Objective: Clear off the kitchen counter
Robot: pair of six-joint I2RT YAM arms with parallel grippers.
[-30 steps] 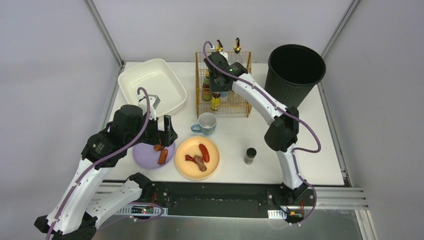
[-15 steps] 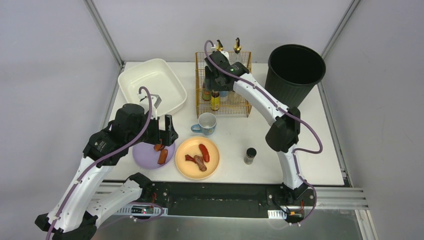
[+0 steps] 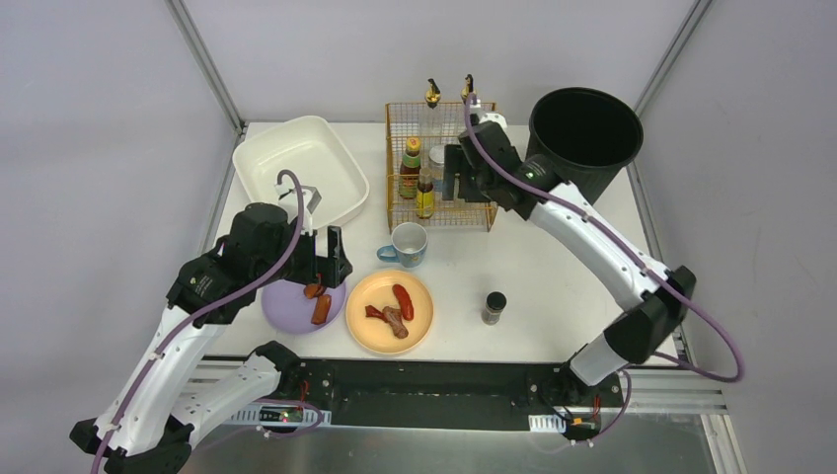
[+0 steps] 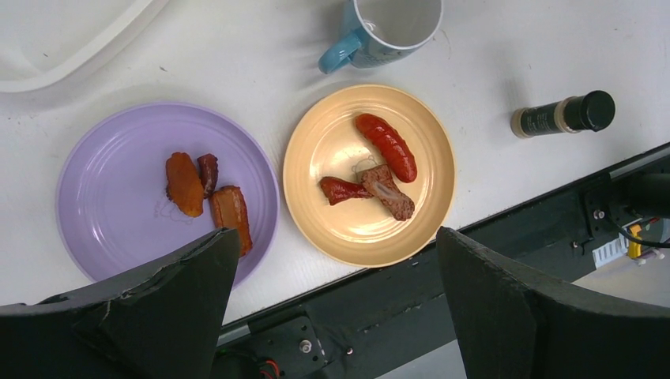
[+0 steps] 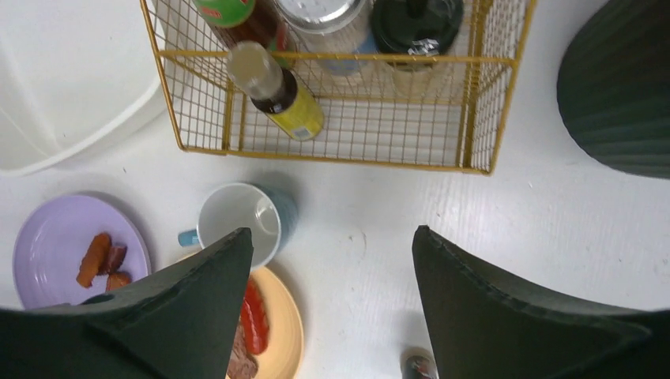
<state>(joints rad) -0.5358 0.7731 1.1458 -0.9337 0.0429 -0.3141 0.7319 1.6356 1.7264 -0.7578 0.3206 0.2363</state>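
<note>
The white kitchen counter [image 3: 553,247] holds a purple plate [image 3: 281,311] with browned food pieces [image 3: 318,306], a yellow plate [image 3: 419,326] with a red sausage [image 3: 403,300] and meat scraps, a blue mug [image 3: 409,244] and a dark spice jar [image 3: 494,307]. My left gripper [image 3: 331,259] hangs open and empty over the purple plate's right edge; its wrist view shows both plates below [image 4: 333,237]. My right gripper [image 3: 456,178] is open and empty above the front right of the wire basket [image 3: 441,212], with the mug [image 5: 237,221] below it in the right wrist view [image 5: 332,231].
The gold wire basket holds several bottles [image 5: 276,91] at the back middle. A black bin [image 3: 582,138] stands at the back right. A white basin [image 3: 301,173] sits at the back left. A black rail [image 3: 444,380] runs along the front edge.
My right arm has swung right, its gripper moving from the basket's left rear to over its front right, opening wider. My left arm has barely moved.
</note>
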